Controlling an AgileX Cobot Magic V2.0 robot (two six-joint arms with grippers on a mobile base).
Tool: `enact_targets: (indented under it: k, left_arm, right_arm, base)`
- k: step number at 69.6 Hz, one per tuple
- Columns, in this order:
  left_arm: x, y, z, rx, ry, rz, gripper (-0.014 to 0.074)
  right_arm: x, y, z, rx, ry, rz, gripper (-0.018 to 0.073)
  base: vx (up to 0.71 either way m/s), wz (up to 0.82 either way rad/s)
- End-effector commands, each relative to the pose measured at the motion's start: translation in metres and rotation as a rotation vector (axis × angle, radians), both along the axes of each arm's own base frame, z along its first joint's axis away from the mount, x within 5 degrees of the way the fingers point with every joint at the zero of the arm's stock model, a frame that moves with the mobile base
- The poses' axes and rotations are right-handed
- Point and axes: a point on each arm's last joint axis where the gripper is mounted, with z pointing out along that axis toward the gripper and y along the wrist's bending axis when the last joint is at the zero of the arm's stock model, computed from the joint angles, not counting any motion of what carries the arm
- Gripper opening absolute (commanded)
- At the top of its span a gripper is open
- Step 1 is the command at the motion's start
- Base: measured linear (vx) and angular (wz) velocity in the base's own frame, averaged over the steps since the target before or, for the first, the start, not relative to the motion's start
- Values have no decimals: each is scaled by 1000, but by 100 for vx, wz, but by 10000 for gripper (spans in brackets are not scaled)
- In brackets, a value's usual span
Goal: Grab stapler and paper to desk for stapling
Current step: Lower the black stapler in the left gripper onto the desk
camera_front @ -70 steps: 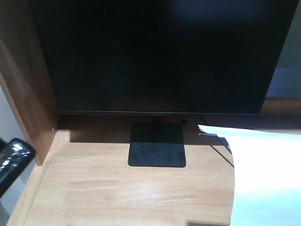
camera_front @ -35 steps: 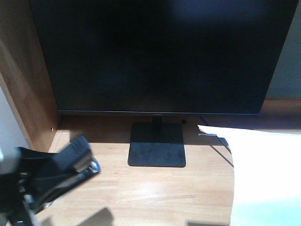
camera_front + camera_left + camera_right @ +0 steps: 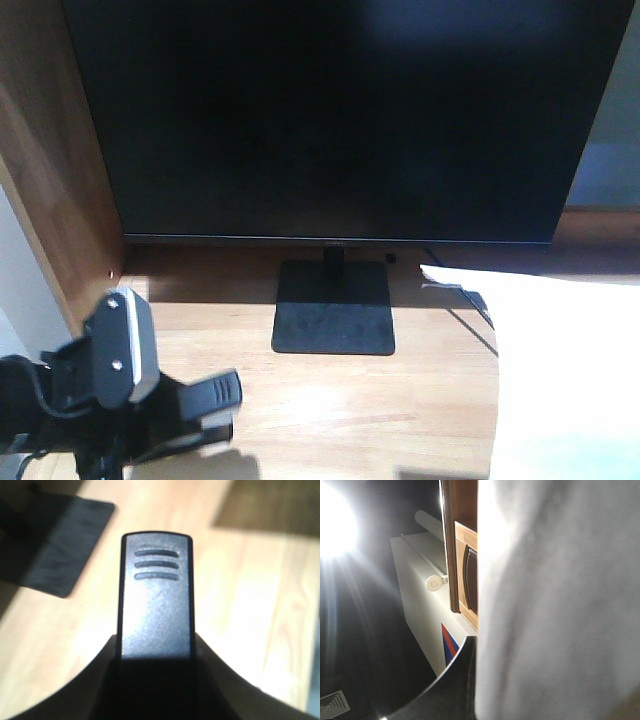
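My left gripper (image 3: pixel 205 412) is at the lower left, shut on the black stapler (image 3: pixel 218 390), which it holds just above the light wood desk (image 3: pixel 330 410). In the left wrist view the stapler's (image 3: pixel 155 595) black ribbed end sticks out forward between the jaws over the desk (image 3: pixel 240 595); its orange patch is hidden. The white paper (image 3: pixel 570 370) hangs raised over the desk's right side. In the right wrist view the paper (image 3: pixel 560 605) fills the right half, against my right gripper's (image 3: pixel 473 652) one visible dark finger.
A black monitor (image 3: pixel 340 120) stands at the back on a square black base (image 3: pixel 333 308), also seen in the left wrist view (image 3: pixel 65 545). A brown wooden side panel (image 3: pixel 50 180) borders the desk's left. A thin cable (image 3: pixel 470 312) runs beside the paper.
My left arm came in from the lower left edge with the stapler, moved right over the desk and turned. The paper has hardly moved.
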Motion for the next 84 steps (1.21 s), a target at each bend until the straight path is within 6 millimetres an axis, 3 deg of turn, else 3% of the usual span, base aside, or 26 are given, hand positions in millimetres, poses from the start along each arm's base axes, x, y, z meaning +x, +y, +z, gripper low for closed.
enact_targets:
  k: [1, 38, 61, 84]
  left_arm:
    - [10, -4, 7, -50, -21, -69, -6]
    - [65, -21, -25, -58, 101, -210, -6]
    - [78, -41, -52, -94, 111, -207, -6]
    - [86, -47, -75, -66, 163, -207, -6]
  right_arm:
    - [-1, 0, 1, -3, -28, -2, -5]
    - [-1, 0, 1, -3, -28, -2, -5]
    - [-1, 0, 1, -3, -28, -1, -5]
    - [-1, 0, 1, -3, -28, -1, -5]
  base:
    - [0, 0]
    - [0, 0]
    - [0, 0]
    - [0, 0]
